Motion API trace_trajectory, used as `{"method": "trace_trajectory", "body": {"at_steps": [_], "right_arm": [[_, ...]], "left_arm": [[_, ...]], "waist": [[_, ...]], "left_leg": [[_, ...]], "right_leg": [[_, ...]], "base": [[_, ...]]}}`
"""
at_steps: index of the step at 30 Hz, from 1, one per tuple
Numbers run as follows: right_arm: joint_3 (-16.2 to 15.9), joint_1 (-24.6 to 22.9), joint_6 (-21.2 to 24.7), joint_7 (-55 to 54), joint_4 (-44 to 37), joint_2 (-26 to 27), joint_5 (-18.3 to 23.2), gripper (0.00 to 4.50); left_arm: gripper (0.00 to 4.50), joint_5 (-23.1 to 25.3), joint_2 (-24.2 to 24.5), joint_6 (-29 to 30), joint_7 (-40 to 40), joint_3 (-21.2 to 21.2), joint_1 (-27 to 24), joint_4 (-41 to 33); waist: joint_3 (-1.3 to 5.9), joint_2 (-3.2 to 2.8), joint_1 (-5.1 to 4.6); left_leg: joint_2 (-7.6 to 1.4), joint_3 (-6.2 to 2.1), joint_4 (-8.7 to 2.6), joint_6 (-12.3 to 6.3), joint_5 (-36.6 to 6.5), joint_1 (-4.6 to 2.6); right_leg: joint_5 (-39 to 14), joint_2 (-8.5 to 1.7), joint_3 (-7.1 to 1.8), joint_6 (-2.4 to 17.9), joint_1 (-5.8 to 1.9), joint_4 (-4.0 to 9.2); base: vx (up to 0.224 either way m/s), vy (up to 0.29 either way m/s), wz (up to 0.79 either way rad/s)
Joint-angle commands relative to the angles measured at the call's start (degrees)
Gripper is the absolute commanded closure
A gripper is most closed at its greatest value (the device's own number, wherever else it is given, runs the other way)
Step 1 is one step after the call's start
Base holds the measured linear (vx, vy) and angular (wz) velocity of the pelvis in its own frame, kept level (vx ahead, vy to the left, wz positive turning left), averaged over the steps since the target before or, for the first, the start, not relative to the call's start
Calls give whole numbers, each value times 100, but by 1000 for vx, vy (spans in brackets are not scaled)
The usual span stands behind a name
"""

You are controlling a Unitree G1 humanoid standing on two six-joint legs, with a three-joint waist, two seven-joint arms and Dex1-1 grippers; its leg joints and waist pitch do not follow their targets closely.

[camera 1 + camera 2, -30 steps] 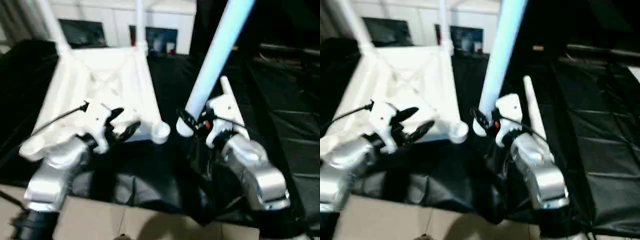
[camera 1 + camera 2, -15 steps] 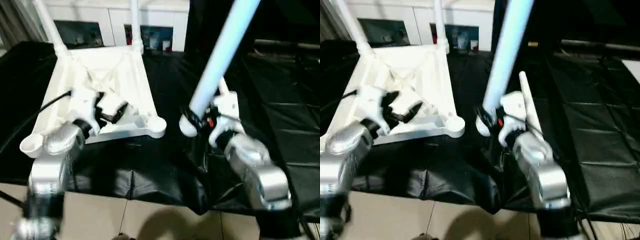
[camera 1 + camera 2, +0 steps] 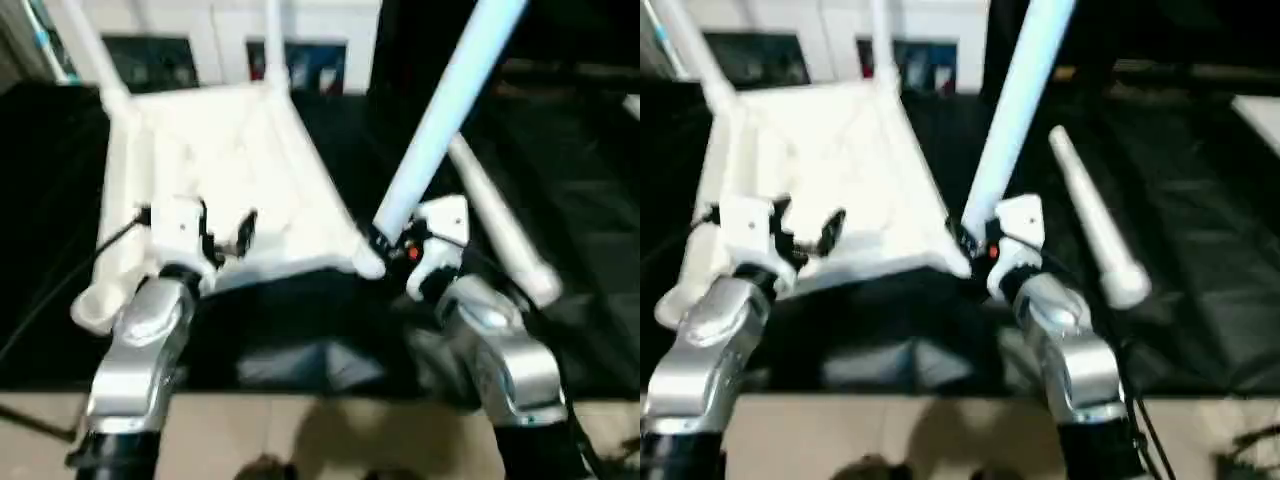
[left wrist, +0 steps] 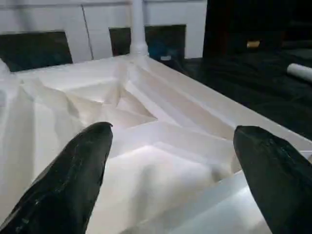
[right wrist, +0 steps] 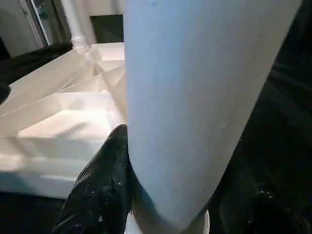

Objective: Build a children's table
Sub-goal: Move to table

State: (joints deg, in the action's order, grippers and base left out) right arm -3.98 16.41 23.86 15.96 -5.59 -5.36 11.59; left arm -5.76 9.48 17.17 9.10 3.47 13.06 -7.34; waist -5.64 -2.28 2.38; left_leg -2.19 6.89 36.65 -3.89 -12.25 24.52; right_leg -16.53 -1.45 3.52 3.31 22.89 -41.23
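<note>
Two silver forearms reach forward side by side. The left gripper (image 3: 228, 237) holds its two black fingers (image 4: 73, 175) spread wide apart with nothing between them. The right gripper (image 3: 392, 245) is clamped around a white tubular leg (image 3: 440, 115).

Spare leg (image 3: 500, 225) right of tabletop (image 3: 225, 170).

Held leg (image 3: 440, 120) foot — now touching tabletop (image 3: 235, 165) corner.
</note>
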Motion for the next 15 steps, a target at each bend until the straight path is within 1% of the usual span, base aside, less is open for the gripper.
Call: {"method": "trace_trajectory", "body": {"at_steps": [1, 2, 3, 4, 5, 6, 7, 8, 9, 10, 11, 12, 13, 14, 15], "right_arm": [[78, 30, -2, 3, 55, -63, -11, 264], [87, 37, -16, 19, 65, -86, -25, 264], [96, 41, -24, 36, 64, -106, -31, 264], [106, 45, -34, 47, 59, -123, -22, 264], [108, 45, -36, 47, 58, -124, -22, 264], [90, 55, -73, 51, 54, -183, -72, 264], [72, 57, -78, 66, 55, -204, -89, 264], [10, 61, -108, 103, 53, -278, -161, 264], [-14, 63, -119, 112, 51, -305, -193, 264], [-13, 64, -123, 111, 54, -308, -199, 264], [-4, 67, -127, 92, 62, -304, -211, 264], [3, 70, -129, 81, 70, -299, -215, 264], [-14, 81, -132, 125, 80, -307, -212, 264], [-14, 81, -132, 125, 80, -307, -212, 264], [-61, 83, -129, 165, 75, -325, -223, 264]], "left_arm": [[7, 90, 37, 154, -86, -92, 38, -137], [7, 76, 75, 294, -73, -101, 50, -138], [7, 99, 107, 217, -63, -90, 69, -107], [7, 35, 108, 114, -8, -45, 87, -90], [7, 24, 107, 111, -1, -39, 88, -91], [7, -53, 122, 22, 77, 25, 107, -83], [7, -57, 114, 33, 70, 36, 111, -84], [7, -74, 73, 85, 33, 79, 125, -87], [7, -78, 51, 81, 23, 91, 132, -86], [7, -76, 43, 87, 17, 83, 130, -95], [7, -65, 40, 86, 11, 67, 125, -99], [7, -58, 38, 83, 11, 56, 120, -103], [7, -76, 25, 87, 0, 46, 113, -116], [7, -76, 25, 87, 0, 46, 113, -116], [7, -82, 29, 99, -10, 40, 110, -125]], "waist": [[409, -263, -28], [423, -294, -38], [426, -270, -44], [410, -143, 3], [440, -3, 18], [468, 137, 71], [387, 240, 195], [346, 205, 223], [208, 136, 207], [190, 68, 151], [146, -8, 17], [169, -69, 15], [181, -188, -124], [199, -207, -158], [187, -145, -244]], "left_leg": [[-1369, -875, -1100, 862, -1938, -413], [-1106, -760, -1060, 1017, -2043, -438], [-1012, -734, -1039, 1071, -2032, -427], [-826, -612, -1010, 1181, -2263, -300], [-706, -539, -923, 1223, -2415, -239], [-714, -500, -502, 985, -1918, -98], [-697, -381, -162, 595, -992, -43], [-735, -363, -122, 485, -738, -29], [-799, -300, -228, 441, -935, 13], [-880, -237, -428, 560, -1926, -172], [-793, -306, -603, 533, -2937, 154], [-658, -316, -675, 517, -3360, 247], [-512, -395, -909, 477, -3671, 284], [-454, -455, -949, 415, -3612, 198], [-450, -628, -965, 347, -3649, -123]], "right_leg": [[-440, -106, 15, -513, 170, -283], [-67, -96, 60, -450, 120, -137], [110, -131, 45, -397, 66, 1], [450, -333, -110, -343, -68, 389], [450, -601, -274, -377, -158, 686], [-16, -1357, -528, -93, -324, 969], [-1021, -1593, -599, -193, -485, 1254], [-1621, -1584, -568, -126, -538, 1306], [-3279, -1364, -387, 42, -606, 1413], [-4318, -1035, -199, 90, -540, 1444], [-4775, -894, 251, -116, -880, 1357], [-4737, -872, 378, -203, -1073, 1352], [-4036, -596, 462, -257, -1290, 1127], [-3601, -498, 455, -288, -1315, 1127], [-3142, -468, 409, -126, -1157, 1242]], "base": [[-99, 26, 10], [-97, -36, 1], [-105, -75, -5], [-105, -75, -5], [-97, -119, -10], [-87, -136, -16], [-87, -136, -16], [-75, -99, -25], [-47, -50, -21], [-47, -50, -21], [0, 0, 0], [32, 30, 20], [32, 30, 20], [62, 46, 50], [108, 18, 64]]}}
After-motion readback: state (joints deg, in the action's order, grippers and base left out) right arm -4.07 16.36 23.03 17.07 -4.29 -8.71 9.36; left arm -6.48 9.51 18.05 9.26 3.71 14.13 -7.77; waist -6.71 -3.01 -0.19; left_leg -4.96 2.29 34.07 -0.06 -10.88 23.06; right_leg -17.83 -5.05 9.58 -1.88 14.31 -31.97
